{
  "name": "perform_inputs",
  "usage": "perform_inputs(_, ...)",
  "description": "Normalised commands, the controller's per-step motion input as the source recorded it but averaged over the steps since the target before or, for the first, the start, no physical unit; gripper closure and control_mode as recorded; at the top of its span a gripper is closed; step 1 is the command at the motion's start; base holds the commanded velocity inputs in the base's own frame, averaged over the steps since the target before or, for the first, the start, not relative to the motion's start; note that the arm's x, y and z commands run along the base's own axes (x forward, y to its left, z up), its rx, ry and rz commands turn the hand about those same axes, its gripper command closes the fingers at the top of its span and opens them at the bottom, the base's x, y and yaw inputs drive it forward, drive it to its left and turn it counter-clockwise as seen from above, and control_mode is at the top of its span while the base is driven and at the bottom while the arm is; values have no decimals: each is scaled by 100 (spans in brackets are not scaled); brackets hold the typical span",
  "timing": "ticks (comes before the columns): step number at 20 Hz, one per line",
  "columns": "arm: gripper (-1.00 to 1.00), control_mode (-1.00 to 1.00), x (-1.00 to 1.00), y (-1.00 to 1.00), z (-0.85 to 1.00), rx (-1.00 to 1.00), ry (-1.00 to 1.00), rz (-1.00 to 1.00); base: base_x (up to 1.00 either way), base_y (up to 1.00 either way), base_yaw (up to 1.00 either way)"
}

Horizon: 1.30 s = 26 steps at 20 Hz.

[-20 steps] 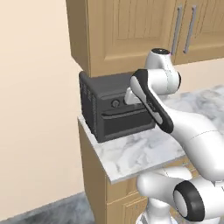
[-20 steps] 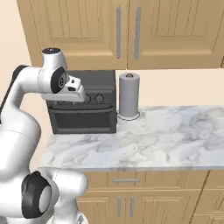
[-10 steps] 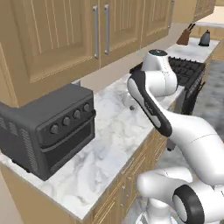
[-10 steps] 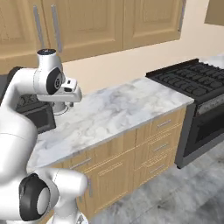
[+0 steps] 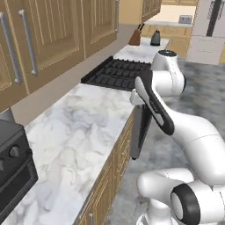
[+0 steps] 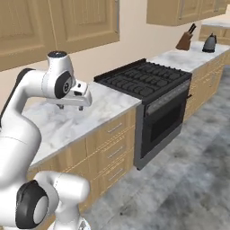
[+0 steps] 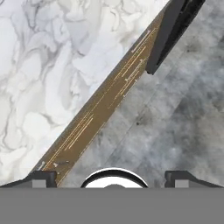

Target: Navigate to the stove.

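Approach step: stove [image 6: 144, 81] ahead-right along marble surface [image 6: 76, 119], not yet squared up. Tool [image 7: 112, 177] empty, fingers apart. Next: drive closer, face oven door.

The white marbled desk [image 5: 83, 132] runs along the wall over wooden drawer fronts, and a small dark countertop oven [image 5: 13, 167] sits on it at its near left end in the left base view. At the desk's far end the black stove [image 6: 148, 81] stands on the grey stone floor [image 6: 179, 179], flush against the desk's edge. Beyond the stove another marbled desk stretch [image 6: 179, 56] carries a knife block [image 6: 185, 39] and a dark kettle [image 6: 210, 43], the block near its back edge by the wall, the kettle further out toward the front edge.
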Motion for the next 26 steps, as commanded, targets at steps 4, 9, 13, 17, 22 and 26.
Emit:
perform_inputs(4, -100, 100, 0, 0, 0, 0, 0, 0, 100, -100, 6)
perform_inputs(9, -100, 100, 0, 0, 0, 0, 0, 0, 88, -96, 35)
perform_inputs(13, -100, 100, 0, 0, 0, 0, 0, 0, 58, -100, 44)
perform_inputs(17, -100, 100, 0, 0, 0, 0, 0, 0, 58, -97, 46)
perform_inputs(22, -100, 100, 0, 0, 0, 0, 0, 0, 55, -98, 46)
perform_inputs(26, -100, 100, 0, 0, 0, 0, 0, 0, 55, -97, 46)
